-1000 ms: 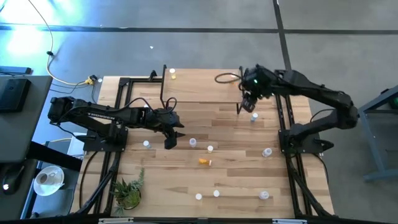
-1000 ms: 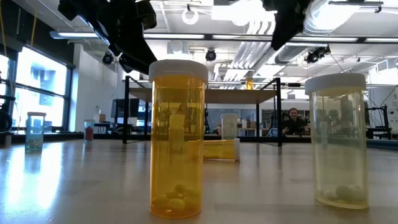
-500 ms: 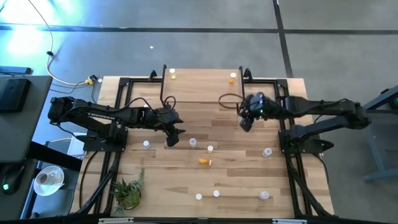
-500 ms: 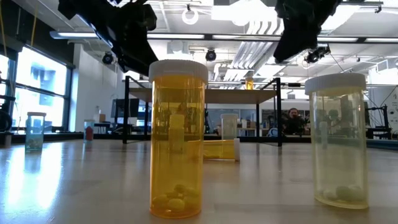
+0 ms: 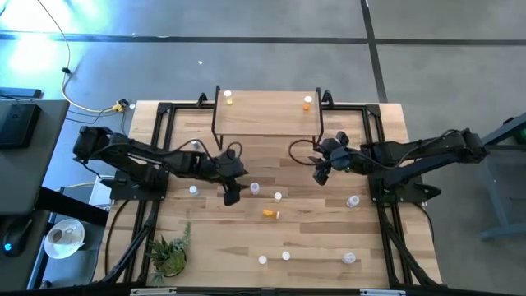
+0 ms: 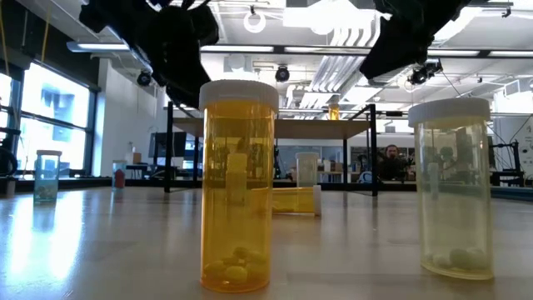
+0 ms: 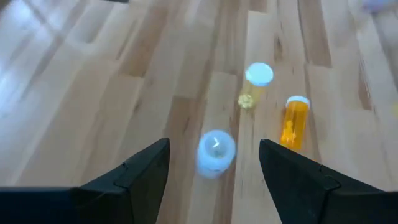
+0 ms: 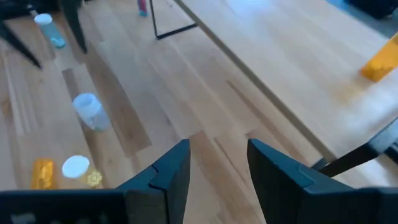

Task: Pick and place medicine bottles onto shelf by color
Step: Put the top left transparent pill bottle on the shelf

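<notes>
The left hand (image 5: 231,196) hangs over the middle of the pale, striped-wood counter (image 5: 205,247), its two dark fingers spread apart with nothing between them. In its wrist view a small white-capped bottle (image 7: 216,153) stands upright ahead of the gap, with a yellowish capped bottle (image 7: 257,79) and an orange bottle lying on its side (image 7: 294,121) farther on.

At the far edge stands the shelf (image 5: 263,113), a flat light-wood board on thin black legs, carrying a pale yellow bottle at its left end (image 5: 228,99) and an orange one at its right end (image 5: 307,103).

The right hand (image 5: 320,175) sits just in front of the shelf's right end, fingers parted and empty. More cylindrical white-capped bottles dot the near counter, one (image 5: 349,258) toward the near right.
</notes>
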Motion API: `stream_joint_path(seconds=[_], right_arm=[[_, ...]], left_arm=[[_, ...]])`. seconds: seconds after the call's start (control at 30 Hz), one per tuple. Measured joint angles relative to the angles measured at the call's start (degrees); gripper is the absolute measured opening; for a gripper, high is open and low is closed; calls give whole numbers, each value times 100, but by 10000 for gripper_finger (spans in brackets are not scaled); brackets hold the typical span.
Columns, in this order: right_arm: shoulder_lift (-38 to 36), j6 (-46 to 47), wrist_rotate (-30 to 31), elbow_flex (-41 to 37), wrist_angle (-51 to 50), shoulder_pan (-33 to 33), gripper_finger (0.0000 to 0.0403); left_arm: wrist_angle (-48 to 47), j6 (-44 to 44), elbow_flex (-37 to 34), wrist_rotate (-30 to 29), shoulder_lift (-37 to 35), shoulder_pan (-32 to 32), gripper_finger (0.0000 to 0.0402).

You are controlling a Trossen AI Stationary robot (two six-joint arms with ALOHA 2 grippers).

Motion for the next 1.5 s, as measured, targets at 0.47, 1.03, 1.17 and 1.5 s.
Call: stream_joint_path(seconds=[0.47,1.03,1.17,1.5], right_arm=[[2,-45,58,0,-6,170,151],[2,-45,58,0,-18,167,151],[2,-45,58,0,-20,167,151],[2,-77,58,0,-20,167,151]], left_arm=[[592,23,-9,-442,1047,-211,239],[1212,-24,-9,-446,1686,-189,239],[1317,-23,-9,-439,1686,-189,230],[1355,-21,-9,-442,1686,-189,138]])
